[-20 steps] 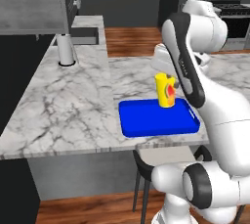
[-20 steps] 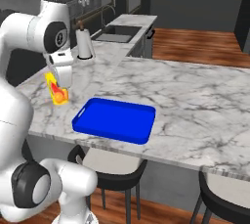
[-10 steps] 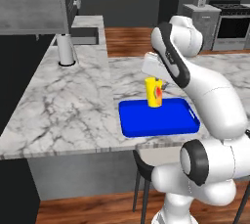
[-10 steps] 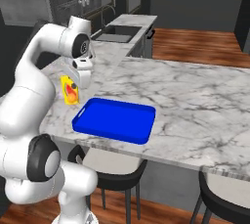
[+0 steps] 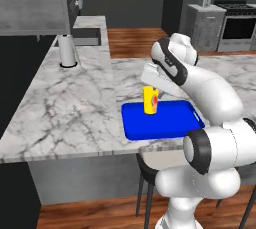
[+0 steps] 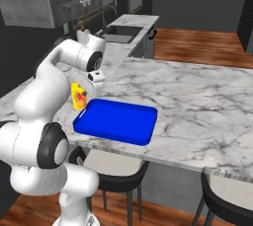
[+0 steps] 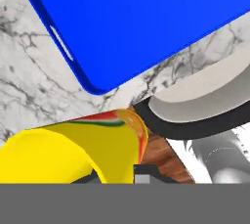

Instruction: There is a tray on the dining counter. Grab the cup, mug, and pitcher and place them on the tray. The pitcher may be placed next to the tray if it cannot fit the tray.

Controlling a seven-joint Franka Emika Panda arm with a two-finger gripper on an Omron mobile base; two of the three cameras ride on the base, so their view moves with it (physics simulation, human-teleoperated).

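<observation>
The gripper (image 5: 152,92) is clamped on the yellow cup (image 5: 150,100), held just beside the blue tray (image 5: 172,125); nothing sits on it yet.

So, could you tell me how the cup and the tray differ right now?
The cup is yellow with a red mark; the tray is plain bright blue. The cup is tall and narrow, the tray flat and wide. The cup hangs in the shut gripper; the tray lies on the dining counter.
</observation>
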